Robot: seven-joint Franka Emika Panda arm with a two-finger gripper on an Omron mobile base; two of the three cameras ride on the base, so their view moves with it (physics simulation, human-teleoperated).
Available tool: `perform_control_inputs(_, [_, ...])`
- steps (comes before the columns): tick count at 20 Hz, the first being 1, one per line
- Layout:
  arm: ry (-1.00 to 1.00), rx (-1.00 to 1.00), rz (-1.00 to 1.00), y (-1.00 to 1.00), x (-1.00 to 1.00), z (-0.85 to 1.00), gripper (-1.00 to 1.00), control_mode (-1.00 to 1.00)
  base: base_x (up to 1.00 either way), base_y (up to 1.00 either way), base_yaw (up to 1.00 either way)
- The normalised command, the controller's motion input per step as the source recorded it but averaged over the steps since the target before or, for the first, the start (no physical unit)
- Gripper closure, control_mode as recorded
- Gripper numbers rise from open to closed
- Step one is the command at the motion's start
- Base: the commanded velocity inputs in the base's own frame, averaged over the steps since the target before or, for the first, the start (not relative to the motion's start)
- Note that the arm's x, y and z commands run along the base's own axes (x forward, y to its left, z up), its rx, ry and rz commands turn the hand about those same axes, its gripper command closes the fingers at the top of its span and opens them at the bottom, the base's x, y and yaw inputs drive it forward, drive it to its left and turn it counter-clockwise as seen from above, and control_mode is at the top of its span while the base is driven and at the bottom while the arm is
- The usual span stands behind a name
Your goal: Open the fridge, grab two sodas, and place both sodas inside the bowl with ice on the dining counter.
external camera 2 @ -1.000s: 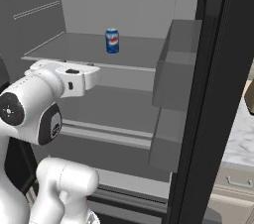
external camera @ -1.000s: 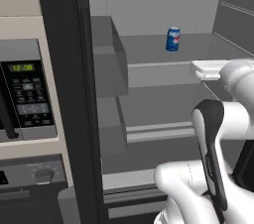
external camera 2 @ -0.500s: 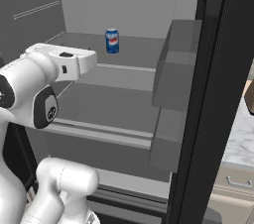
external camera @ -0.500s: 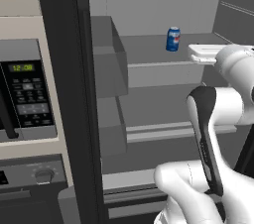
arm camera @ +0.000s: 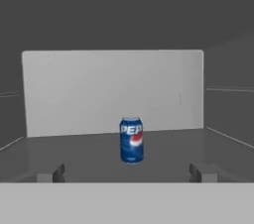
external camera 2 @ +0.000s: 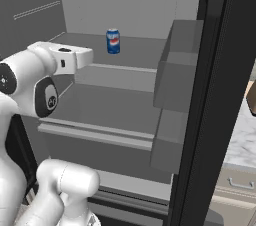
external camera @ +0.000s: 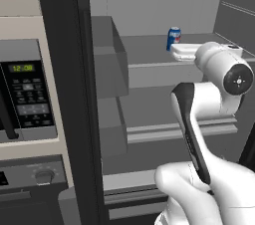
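1. White arm (external camera: 199,119) rises in the near foreground of both base views, and its hand reaches forward into the open fridge (external camera 2: 130,95) at the height of the upper shelf.
2. Dark fingers (arm camera: 49,174) stand wide apart at the bottom of the hand view, one at each side, with nothing between them; they touch nothing.
3. Black fridge door edges frame the opening: one upright at the left of the left base view, one at the right of the right base view, each carrying grey door bins (external camera 2: 172,85).
4. Beige-framed microwave (external camera: 27,94) sits just left of the fridge, its green clock lit, with an oven panel below it.
5. Grey lower shelves (external camera: 174,132) lie beneath the hand.
6. Blue soda (arm camera: 131,140) stands upright on the upper shelf (external camera 2: 135,57), farther in than the fingers and well apart from them. It is centred between the fingers in the hand view, its white lettering and red-and-white emblem facing the camera.
7. Pale back wall (arm camera: 114,91) of the fridge stands behind the can at the far end.
8. Marble worktop (external camera 2: 242,145) shows at the right edge of the right base view, outside the fridge.
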Motion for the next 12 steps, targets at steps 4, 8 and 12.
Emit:
perform_control_inputs(4, [0.1,0.06,0.0,0.0,0.6,-0.1,-1.0,-1.0,0.0,0.0,0.0])
perform_control_inputs(8, [0.15,0.04,0.0,-0.01,0.74,0.0,-1.0,-1.0,0.0,0.0,0.0])
perform_control_inputs(12, [0.14,0.04,0.0,-0.08,0.84,0.0,-1.0,-1.0,0.0,0.0,0.0])
